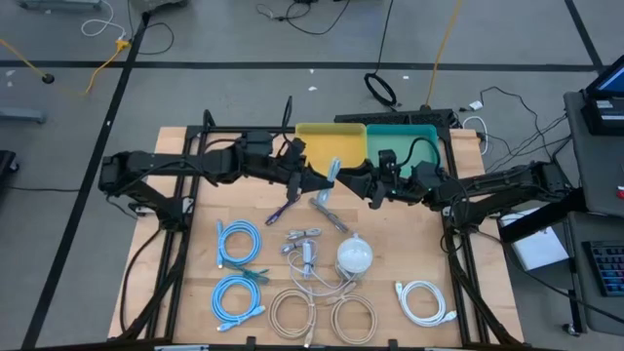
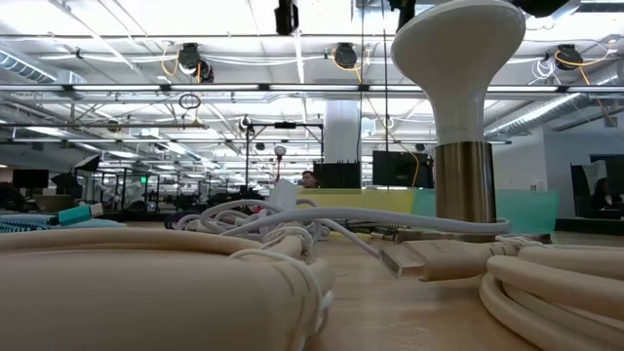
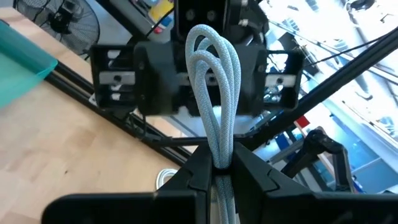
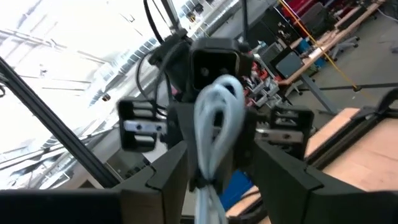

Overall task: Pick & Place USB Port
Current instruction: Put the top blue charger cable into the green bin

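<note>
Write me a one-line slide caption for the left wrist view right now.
Left gripper shut on a looped pale braided cable, held up facing the right gripper above the wooden table.

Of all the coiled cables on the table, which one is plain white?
The white coil at the front right corner. The two coils at front left are blue, and the two at front centre are beige.

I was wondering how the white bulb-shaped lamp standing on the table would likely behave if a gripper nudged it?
The white lamp looks top-heavy: a wide domed head on a narrow metal stem, so it would probably tip rather than slide. Its smooth rounded head may then roll. Cream cables crowd its foot and might catch it.
</note>
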Motion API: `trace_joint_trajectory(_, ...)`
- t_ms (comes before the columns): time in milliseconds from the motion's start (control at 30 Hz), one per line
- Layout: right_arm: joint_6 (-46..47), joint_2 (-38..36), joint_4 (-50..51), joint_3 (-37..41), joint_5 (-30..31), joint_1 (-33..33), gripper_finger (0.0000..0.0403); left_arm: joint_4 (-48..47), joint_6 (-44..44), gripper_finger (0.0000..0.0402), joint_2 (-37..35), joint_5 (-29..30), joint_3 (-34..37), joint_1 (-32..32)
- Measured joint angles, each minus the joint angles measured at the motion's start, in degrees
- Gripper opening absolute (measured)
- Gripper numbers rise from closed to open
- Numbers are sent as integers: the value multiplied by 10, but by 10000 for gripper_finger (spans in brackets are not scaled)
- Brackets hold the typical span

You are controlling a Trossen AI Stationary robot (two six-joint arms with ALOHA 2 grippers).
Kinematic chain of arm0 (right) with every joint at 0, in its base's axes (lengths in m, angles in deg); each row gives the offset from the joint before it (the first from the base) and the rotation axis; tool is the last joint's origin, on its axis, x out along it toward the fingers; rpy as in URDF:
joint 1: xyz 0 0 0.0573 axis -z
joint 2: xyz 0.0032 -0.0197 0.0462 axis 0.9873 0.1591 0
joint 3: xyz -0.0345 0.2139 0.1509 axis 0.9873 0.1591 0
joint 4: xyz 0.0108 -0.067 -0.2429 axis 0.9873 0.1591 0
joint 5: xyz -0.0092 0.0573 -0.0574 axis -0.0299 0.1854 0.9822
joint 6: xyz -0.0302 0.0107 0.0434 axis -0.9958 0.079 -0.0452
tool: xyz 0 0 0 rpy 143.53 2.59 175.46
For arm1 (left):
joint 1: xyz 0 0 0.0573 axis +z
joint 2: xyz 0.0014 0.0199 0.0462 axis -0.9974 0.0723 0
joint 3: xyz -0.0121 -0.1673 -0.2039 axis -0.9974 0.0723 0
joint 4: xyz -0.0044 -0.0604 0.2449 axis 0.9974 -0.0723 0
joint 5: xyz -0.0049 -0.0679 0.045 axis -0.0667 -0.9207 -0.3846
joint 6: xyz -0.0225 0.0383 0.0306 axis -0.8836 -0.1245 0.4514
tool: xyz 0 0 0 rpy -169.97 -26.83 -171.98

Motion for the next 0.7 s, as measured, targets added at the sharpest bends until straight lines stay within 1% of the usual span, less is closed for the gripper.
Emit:
trace_joint_trajectory(167, -8, 0, -10, 0, 0, 0, 150, 4, 1, 35, 12, -13, 0, 2)
trace_joint_trajectory(333, -7, 0, -6, 0, 0, 0, 142, 26, -6, 35, 35, -28, 0, 2)
trace_joint_trajectory(400, -2, 0, 0, 0, 0, 0, 132, 41, -13, 35, 41, -31, 0, 3)
trace_joint_trajectory(500, 1, 0, 5, 0, 1, 0, 94, 42, -16, 35, 41, -38, 0, 6)
trace_joint_trajectory(600, -2, 0, 5, 0, 2, 0, 30, 44, -16, 35, 39, -42, 0, 10)
trace_joint_trajectory(633, -7, 0, 5, 0, 3, 0, 19, 44, -17, 35, 36, -48, 0, 12)
trace_joint_trajectory(700, -7, -4, 12, -1, 14, 0, 17, 49, -19, 40, 28, -68, 0, 16)
